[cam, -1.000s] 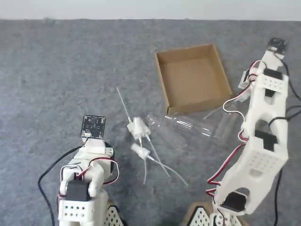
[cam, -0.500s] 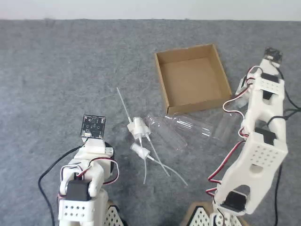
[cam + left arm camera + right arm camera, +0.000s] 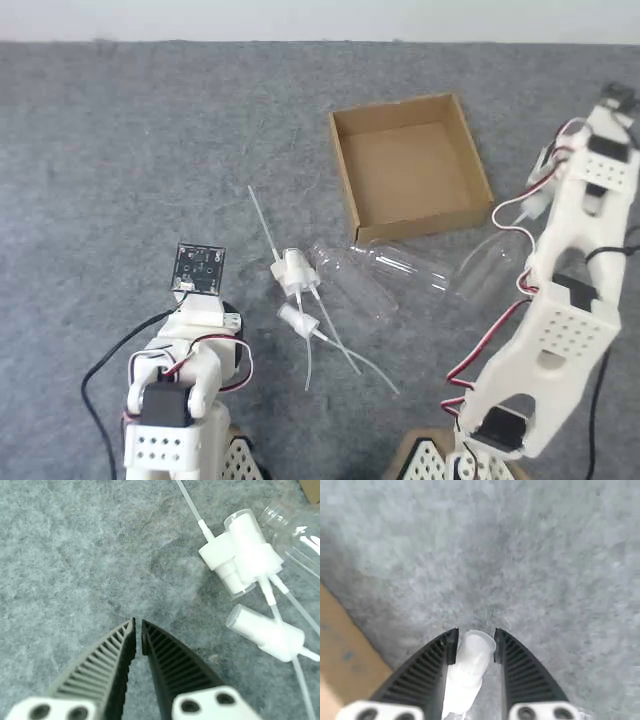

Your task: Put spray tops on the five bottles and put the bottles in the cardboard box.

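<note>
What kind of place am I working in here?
Probably a small robotics test bench: grey felt table cover, two desktop arms, and a cardboard box, clear bottles and spray tops laid out as practice props.

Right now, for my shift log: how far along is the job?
Nothing is finished: the cardboard box is empty. In hand: the right gripper grips one white spray top. Left: the other spray tops lie loose on the carpet beside several bottles; all capping and boxing remains.

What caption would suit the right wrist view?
Right gripper with jaws shut on a white spray top over grey carpet, cardboard box beside.
</note>
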Robot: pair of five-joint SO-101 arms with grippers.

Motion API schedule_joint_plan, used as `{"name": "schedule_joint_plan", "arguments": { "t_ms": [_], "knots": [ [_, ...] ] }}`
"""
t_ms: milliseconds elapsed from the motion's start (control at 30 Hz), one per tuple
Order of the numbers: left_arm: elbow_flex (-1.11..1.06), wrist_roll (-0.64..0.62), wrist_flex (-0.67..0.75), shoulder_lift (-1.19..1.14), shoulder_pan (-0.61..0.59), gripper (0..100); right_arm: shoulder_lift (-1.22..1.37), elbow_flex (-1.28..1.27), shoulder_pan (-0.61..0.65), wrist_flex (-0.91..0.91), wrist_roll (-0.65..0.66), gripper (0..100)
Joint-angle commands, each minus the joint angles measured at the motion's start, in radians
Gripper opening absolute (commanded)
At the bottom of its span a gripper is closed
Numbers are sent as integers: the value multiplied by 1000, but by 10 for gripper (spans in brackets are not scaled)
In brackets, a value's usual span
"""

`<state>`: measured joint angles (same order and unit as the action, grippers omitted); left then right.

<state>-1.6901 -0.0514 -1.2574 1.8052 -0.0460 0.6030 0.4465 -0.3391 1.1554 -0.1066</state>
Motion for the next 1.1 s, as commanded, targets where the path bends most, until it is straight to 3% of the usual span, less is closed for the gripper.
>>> {"name": "schedule_joint_plan", "arguments": {
  "t_ms": [0, 500, 867, 1067],
  "knots": [
    [5, -2, -5, 15, -5, 12, -45, 218, -4, 131, -15, 55],
    [5, -2, -5, 15, -5, 12, -44, 885, 114, 625, -8, 55],
    [5, -2, -5, 15, -5, 12, -54, 993, 208, 641, -14, 55],
    [5, -2, -5, 15, -5, 12, -168, 982, 348, 644, -14, 54]
  ]
}}
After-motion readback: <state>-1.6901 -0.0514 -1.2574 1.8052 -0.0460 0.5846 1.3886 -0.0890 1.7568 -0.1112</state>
